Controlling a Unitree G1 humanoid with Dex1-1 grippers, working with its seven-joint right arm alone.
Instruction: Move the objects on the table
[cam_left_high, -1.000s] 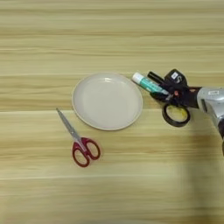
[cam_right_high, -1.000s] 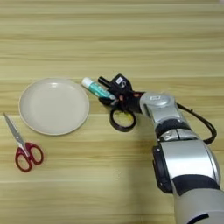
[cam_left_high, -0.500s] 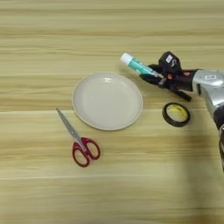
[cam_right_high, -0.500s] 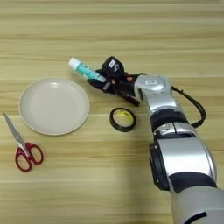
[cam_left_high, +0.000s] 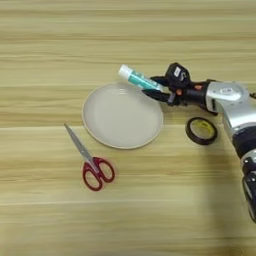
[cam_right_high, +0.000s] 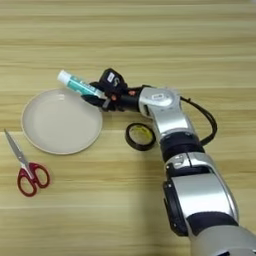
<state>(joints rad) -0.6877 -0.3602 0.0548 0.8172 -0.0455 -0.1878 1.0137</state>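
The small white glue stick with a teal label (cam_left_high: 137, 79) is clamped at its near end between the two black fingers of the right claw (cam_left_high: 156, 88), which is closed on it. The stick is carried level, its white cap end pointing toward the far-left, poised just past the far-right rim of the round shallow beige plate (cam_left_high: 122, 115); it clears the rim. Held this way, the stick looks set to be lowered into the plate, though that is only a reading of its position.

Beside the silver forearm, on its near side, a black ring of tape with a yellow core (cam_left_high: 201, 130) lies flat on the light wooden worktop (cam_left_high: 125, 210), close to the plate's right edge but apart from it. Red-handled scissors (cam_left_high: 90, 159) lie off the plate's near-left rim. The worktop's far and near stretches give free room for travel
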